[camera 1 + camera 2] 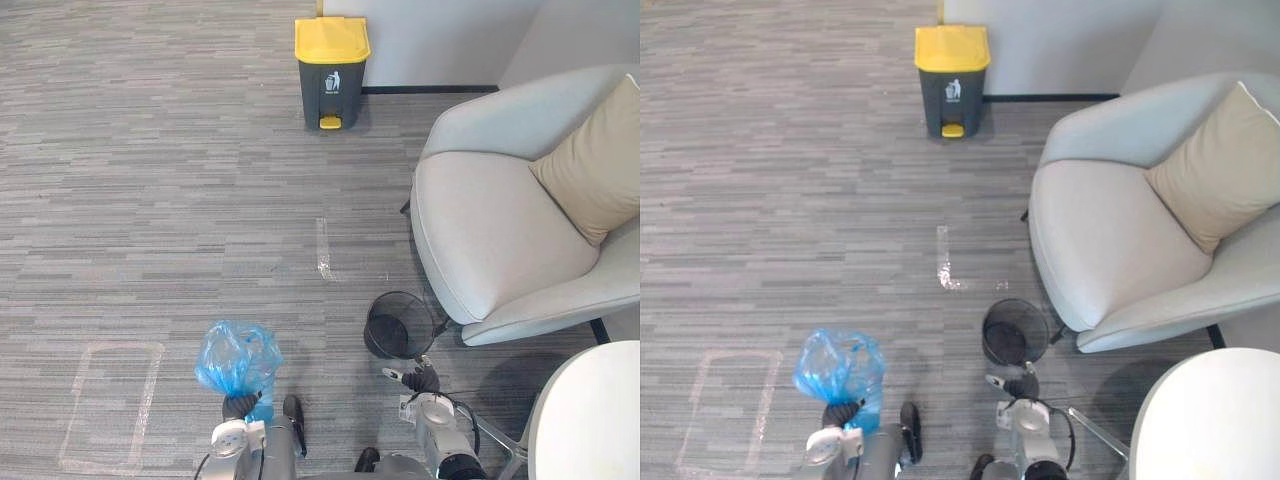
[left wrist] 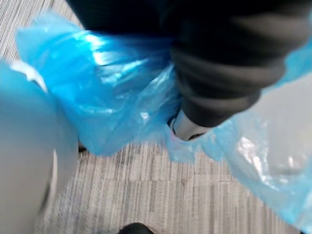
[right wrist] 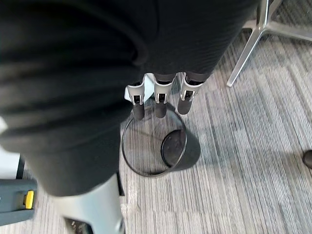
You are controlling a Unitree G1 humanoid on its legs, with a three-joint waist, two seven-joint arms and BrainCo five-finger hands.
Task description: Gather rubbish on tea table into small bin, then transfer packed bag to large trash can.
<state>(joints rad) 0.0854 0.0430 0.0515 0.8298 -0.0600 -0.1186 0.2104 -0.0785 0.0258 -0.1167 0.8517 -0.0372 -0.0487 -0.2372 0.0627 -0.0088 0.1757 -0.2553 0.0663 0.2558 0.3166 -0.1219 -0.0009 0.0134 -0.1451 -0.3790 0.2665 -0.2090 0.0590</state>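
A packed blue plastic bag (image 1: 236, 360) hangs over the grey carpet at the lower left, and my left hand (image 1: 240, 405) is shut on its gathered neck. Up close, the blue bag (image 2: 112, 97) wraps around that left hand (image 2: 187, 129). The small black mesh bin (image 1: 398, 325) stands empty on the floor beside the armchair. My right hand (image 1: 418, 378) hovers just short of it with fingers (image 3: 160, 105) straight and holding nothing, above the bin (image 3: 156, 146). The large grey trash can with a yellow lid (image 1: 332, 70) stands against the far wall, lid down.
A light grey armchair (image 1: 500, 240) with a beige cushion (image 1: 595, 165) fills the right side. A round white tea table (image 1: 590, 420) shows at the lower right corner. Tape marks (image 1: 323, 250) lie on the carpet between me and the trash can.
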